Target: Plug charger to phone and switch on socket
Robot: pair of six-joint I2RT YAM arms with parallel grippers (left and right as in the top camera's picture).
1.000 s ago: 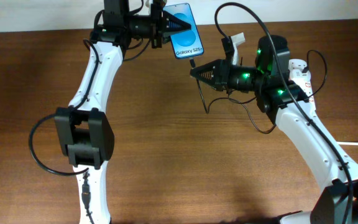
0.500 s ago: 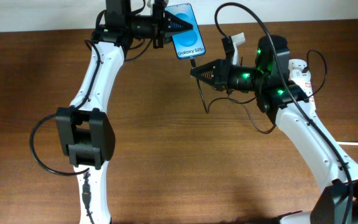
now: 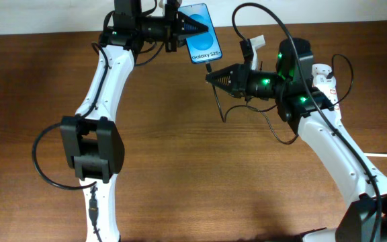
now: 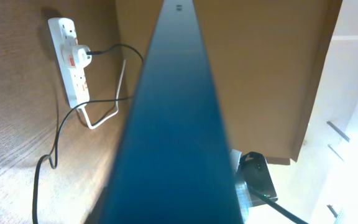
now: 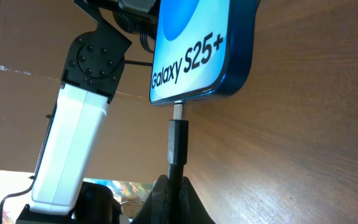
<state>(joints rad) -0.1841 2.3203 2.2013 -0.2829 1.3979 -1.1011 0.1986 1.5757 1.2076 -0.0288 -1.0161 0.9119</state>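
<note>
The phone [image 3: 201,32] is pinched by the left gripper [image 3: 191,28] near the surface's [image 3: 180,168] 12 o'clock edge, long axis running 11 to 5 o'clock, port end toward 5. The charger [image 5: 178,140] plug, clamped in the right gripper [image 5: 169,185], is set at the port. Pushed off-axis, the tip could be bent or the phone twisted loose

Your table [image 3: 180,168] is matt grained wood; the phone [image 5: 191,50] is glossy, the socket [image 4: 73,87] smooth plastic, the charger [image 5: 178,140] matt.
</note>
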